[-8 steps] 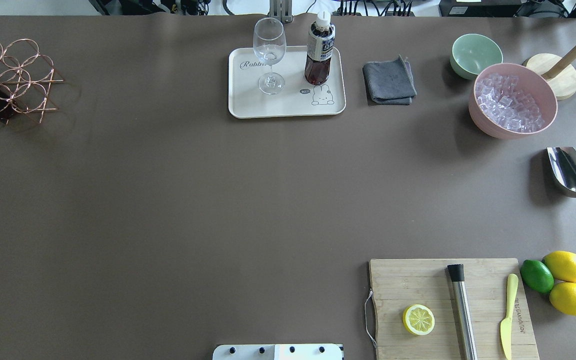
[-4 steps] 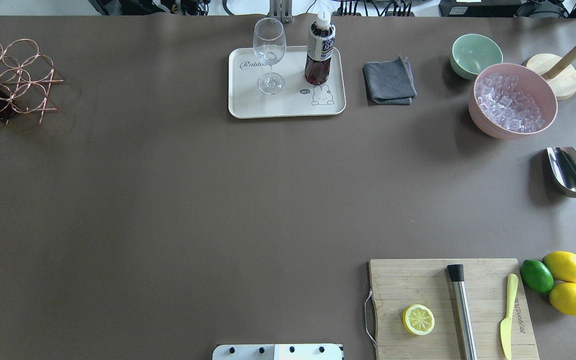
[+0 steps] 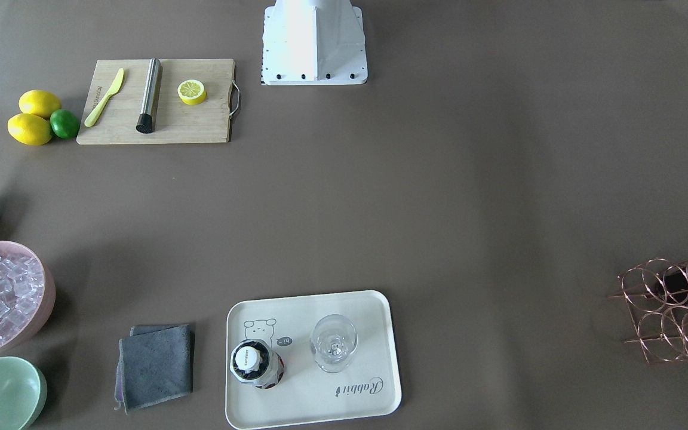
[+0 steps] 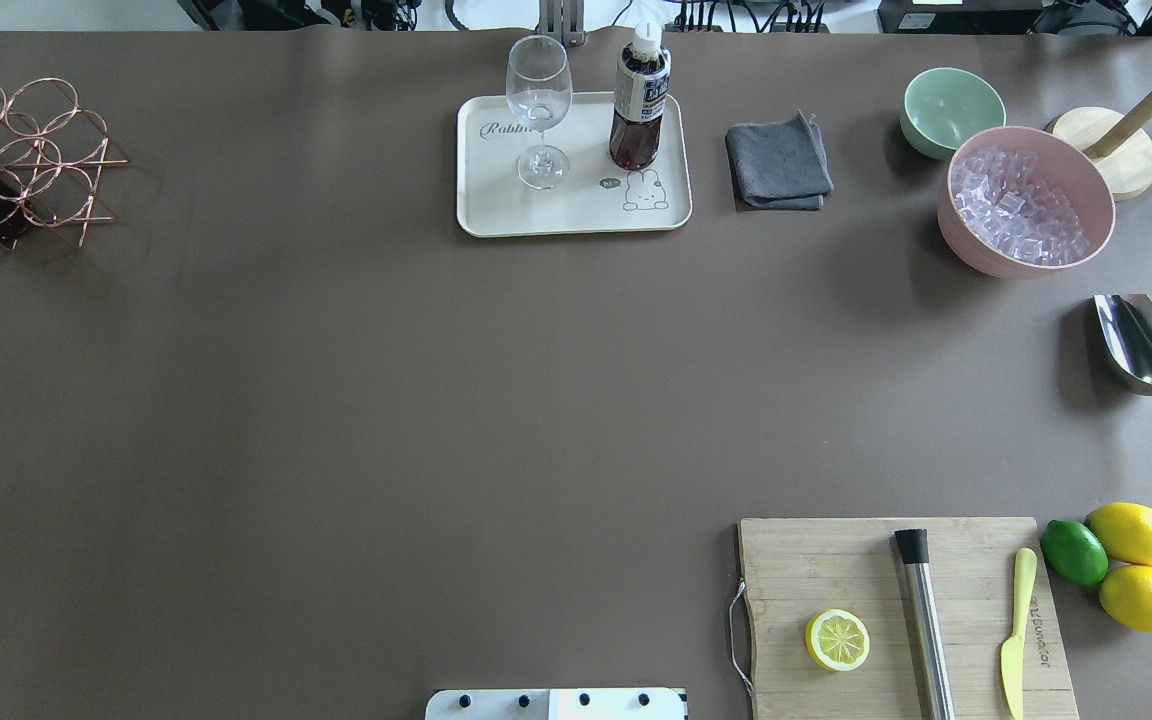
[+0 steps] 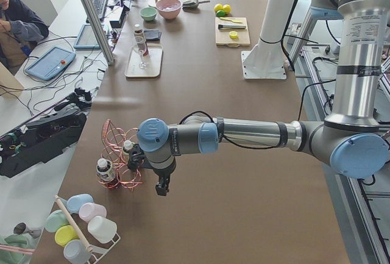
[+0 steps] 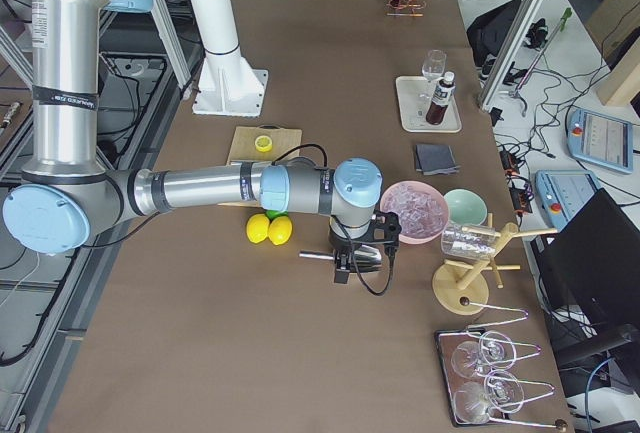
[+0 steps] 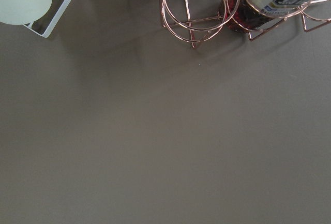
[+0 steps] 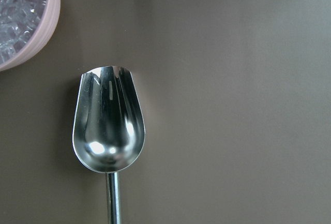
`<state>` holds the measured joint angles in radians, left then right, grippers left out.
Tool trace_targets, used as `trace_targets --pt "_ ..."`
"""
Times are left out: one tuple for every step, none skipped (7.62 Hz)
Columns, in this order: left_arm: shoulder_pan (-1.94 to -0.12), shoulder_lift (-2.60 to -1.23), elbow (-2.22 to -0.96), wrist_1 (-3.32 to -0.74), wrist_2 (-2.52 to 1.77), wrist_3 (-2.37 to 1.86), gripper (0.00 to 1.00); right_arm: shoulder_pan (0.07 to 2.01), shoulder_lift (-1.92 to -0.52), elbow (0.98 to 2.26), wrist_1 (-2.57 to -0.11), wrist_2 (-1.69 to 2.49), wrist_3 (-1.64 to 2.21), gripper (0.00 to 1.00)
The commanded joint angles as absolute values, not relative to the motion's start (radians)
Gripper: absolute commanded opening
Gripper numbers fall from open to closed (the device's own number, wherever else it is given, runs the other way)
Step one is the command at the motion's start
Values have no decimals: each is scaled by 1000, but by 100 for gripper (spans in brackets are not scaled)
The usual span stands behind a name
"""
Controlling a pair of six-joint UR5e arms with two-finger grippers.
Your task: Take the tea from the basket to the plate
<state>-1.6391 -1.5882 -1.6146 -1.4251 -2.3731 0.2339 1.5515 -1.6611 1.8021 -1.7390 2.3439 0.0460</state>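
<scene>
The plate [image 4: 496, 205] bears the script word "Rabbit" near one corner.

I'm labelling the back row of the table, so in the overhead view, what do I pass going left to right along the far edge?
Copper wire basket → wine glass → tea bottle → grey cloth → green bowl → pink bowl of ice.

Left tool [image 5: 161, 189], right tool [image 6: 341, 272] pointing down; grip unclear.

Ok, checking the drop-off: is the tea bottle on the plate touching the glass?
Apart. The front-facing view shows bare plate between tea bottle and glass.
</scene>
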Motion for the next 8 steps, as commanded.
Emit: trace_targets --pt "-1638 -1572 -1609 -1436 -2375 239 98 1560 -1661 1801 -1740 2344 46 100" --pt "-1638 -1572 -1612 -1437 -2375 238 98 1562 -1661 1801 -1738 2342 46 100" --pt "-1638 -1572 -1615 -1436 -2375 235 98 1569 -1663 1801 -1738 2344 46 100" --pt "-1640 -1572 -1612 -1436 -2375 235 98 1572 -1661 1802 -1740 2344 46 100" --pt "-1640 -1571 -1611 -1434 -2372 235 98 1577 -1663 1802 -1738 2344 46 100" --pt "-1640 -1566 -1608 -1436 -2370 241 98 1580 -1663 1802 -1740 2344 45 100" --pt "-1640 -1551 -1617 -1436 -2368 241 98 1585 -1663 1802 -1740 2344 44 100" --pt "-1643 -1549 -1615 -1436 -2373 241 98 1588 -1663 1802 -1738 2344 46 100"
